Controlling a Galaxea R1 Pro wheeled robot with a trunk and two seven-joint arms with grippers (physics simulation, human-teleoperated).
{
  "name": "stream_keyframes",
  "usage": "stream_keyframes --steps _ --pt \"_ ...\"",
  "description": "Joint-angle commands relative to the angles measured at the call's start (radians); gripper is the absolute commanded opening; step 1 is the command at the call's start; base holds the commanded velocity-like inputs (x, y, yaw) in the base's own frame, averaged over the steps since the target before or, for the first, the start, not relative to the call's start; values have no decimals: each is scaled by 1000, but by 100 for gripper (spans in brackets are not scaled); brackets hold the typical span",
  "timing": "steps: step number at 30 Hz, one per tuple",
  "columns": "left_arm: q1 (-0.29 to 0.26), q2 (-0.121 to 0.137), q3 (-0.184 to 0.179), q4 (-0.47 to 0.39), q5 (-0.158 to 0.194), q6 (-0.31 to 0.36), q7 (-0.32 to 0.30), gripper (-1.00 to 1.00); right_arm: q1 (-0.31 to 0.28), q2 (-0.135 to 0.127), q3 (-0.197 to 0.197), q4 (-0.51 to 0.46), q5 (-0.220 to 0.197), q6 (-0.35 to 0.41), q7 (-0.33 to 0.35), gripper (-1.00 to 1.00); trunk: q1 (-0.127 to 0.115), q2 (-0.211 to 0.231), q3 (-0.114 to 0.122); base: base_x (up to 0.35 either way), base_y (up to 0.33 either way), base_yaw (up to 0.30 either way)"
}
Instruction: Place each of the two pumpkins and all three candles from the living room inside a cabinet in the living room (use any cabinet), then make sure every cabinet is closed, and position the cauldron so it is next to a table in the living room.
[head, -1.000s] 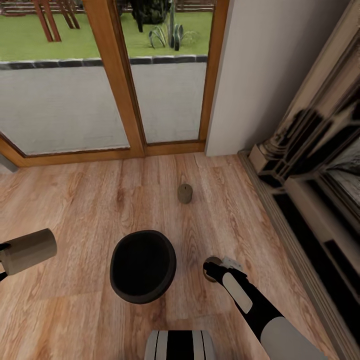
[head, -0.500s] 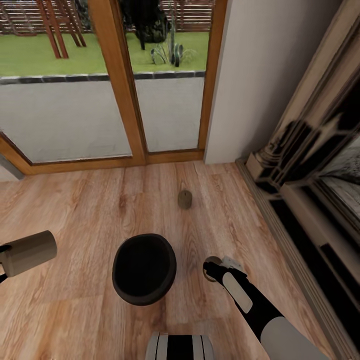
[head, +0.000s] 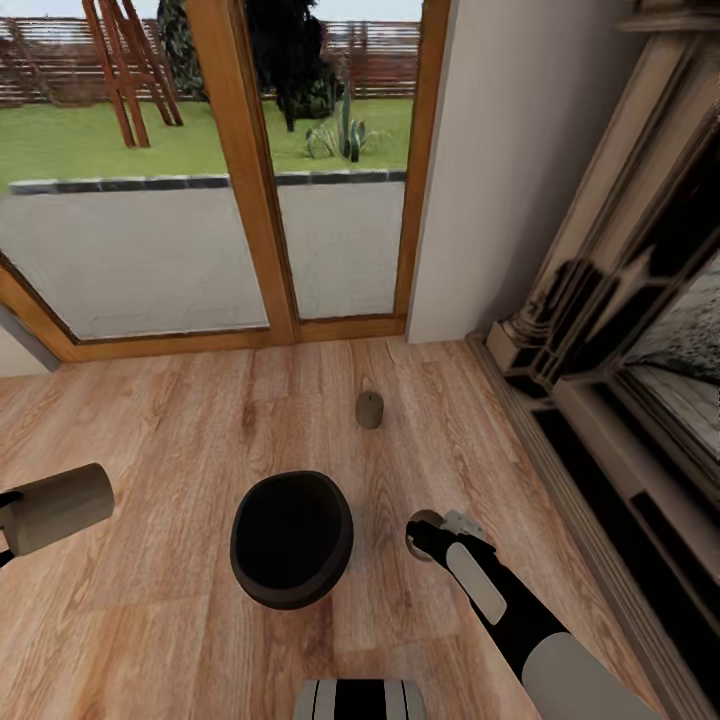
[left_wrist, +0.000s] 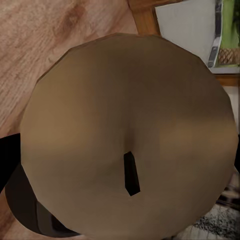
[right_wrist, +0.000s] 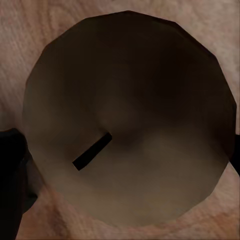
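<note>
Soft daylight through the glass doors (head: 240, 200), faint shadows, blurry low-resolution render, edges stretched.

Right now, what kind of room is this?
Likely a living room at a garden door: wood plank floor, glazed wooden doors onto a patio and lawn, and what looks like a fireplace surround to the right.

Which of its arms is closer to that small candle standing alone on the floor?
Right. The right gripper is nearer the standing candle; the left gripper is far off beyond the cauldron.
</note>
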Motion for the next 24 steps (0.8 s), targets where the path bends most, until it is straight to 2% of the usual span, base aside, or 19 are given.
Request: stream_keyframes --steps 1,10,18,24 --pt "1 0 1 -1 9 1 10 -100 -1 0 3 -1 -8 1 -8 -100 0 0 3 -7 0 0" --pt "1 0 1 3 6 1 10 -100 0 0 3 -4 -7 -2 -8 -100 -5 2 38 -220 75 0" --pt "1 0 1 4 6 1 10 -100 0 0 1 -4 -11 -3 -8 -100 -8 4 69 -62 5 0" --pt "1 0 1 1 6 1 10 -100 -1 0 1 -4 -14 -3 -8 -100 -11 5 92 -302 0 0"
